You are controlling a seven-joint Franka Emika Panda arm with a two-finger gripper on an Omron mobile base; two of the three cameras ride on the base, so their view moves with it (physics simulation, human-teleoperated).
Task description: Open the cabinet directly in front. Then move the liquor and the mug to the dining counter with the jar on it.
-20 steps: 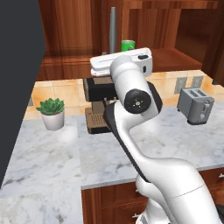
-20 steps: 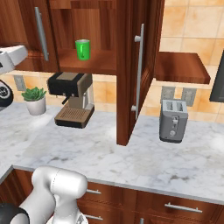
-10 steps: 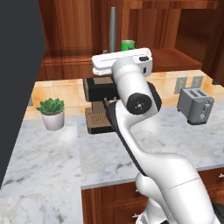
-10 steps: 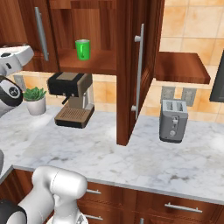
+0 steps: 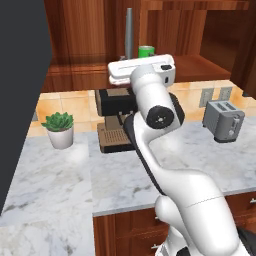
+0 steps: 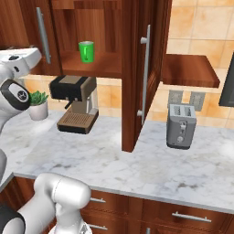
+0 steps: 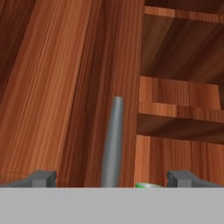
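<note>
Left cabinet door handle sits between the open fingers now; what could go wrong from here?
1. The gripper is open with the grey bar handle between the fingers; closing off-centre could let it slip.
2. The green mug stands on the shelf close behind this door; a misjudged reach might knock it.
3. The coffee machine sits below, so the arm could clip it.

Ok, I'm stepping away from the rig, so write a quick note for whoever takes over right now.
Gripper: open, holding nothing, lined up on the left door's bar handle.
Cabinet: right door swung open, left door shut.
Mug: on the lower shelf, untouched.
Liquor, dining counter and jar: I can't locate them from here.
Left: open the left door, then carry liquor and mug over.
</note>
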